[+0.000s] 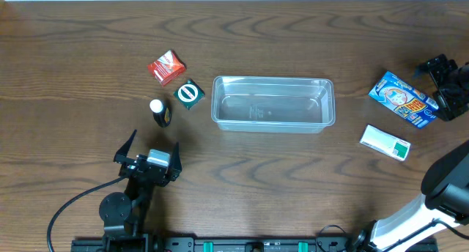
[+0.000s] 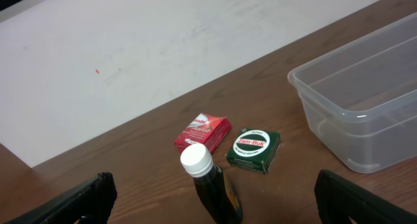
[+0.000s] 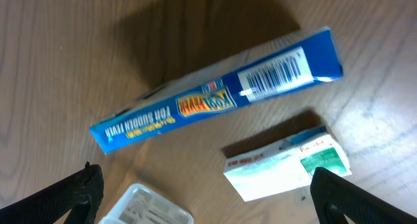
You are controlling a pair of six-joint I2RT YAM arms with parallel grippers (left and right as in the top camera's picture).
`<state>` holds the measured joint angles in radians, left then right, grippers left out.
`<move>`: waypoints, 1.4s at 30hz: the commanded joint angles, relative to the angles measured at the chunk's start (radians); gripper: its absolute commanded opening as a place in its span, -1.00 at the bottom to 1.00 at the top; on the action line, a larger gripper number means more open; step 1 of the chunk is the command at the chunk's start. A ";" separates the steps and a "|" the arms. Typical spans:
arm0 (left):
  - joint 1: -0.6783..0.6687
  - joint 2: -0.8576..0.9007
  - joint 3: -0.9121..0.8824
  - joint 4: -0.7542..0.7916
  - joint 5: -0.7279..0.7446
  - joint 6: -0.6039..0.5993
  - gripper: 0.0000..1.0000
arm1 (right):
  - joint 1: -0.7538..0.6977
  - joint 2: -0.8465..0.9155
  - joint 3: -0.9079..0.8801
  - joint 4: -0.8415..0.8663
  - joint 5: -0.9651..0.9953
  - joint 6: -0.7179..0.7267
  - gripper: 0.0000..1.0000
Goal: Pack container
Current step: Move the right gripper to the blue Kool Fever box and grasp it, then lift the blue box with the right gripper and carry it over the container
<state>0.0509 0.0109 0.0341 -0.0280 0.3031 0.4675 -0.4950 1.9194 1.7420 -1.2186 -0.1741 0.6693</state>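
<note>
Overhead view: container [image 1: 272, 127] sits approx mid-table, a bit toward the far edge, long side parallel to it. It's empty, nothing packed yet. Toward the table's left edge: green Zam-Buk box [image 1: 190, 94] nearest the container, red packet [image 1: 167, 67] beyond it, dark bottle [image 1: 160, 113] w/ white cap upright, closer to the front edge. Toward the right edge: blue packet [image 1: 403, 99] and white-green box [image 1: 385, 142], the packet on its long narrow side, the box flat, well apart from the container. Arms: left gripper [image 1: 152, 146] has jaws wide apart, holds nothing, near the front edge just short of the bottle. The right gripper [image 1: 442, 89] also has jaws apart, empty, over the blue packet's outer end. Judgement: first pick in hand, prob. the blue packet. Next move needs: descend, straddle the packet's narrow width, close, lift, carry to container.
</note>
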 commanded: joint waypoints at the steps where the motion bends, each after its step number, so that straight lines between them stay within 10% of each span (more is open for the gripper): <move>1: 0.005 -0.006 -0.030 -0.015 -0.008 -0.014 0.96 | 0.000 0.001 0.028 0.019 0.014 0.019 0.99; 22: 0.005 -0.006 -0.030 -0.015 -0.008 -0.014 0.96 | 0.083 0.129 0.028 0.098 0.116 0.070 0.98; 31: 0.005 -0.006 -0.030 -0.015 -0.008 -0.014 0.96 | 0.084 0.144 0.028 0.099 0.192 0.070 0.33; 42: 0.005 -0.006 -0.030 -0.015 -0.008 -0.014 0.96 | 0.121 0.147 0.001 0.081 0.224 0.059 0.06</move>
<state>0.0509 0.0109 0.0341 -0.0280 0.3031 0.4675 -0.4030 2.0552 1.7527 -1.1347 0.0204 0.7303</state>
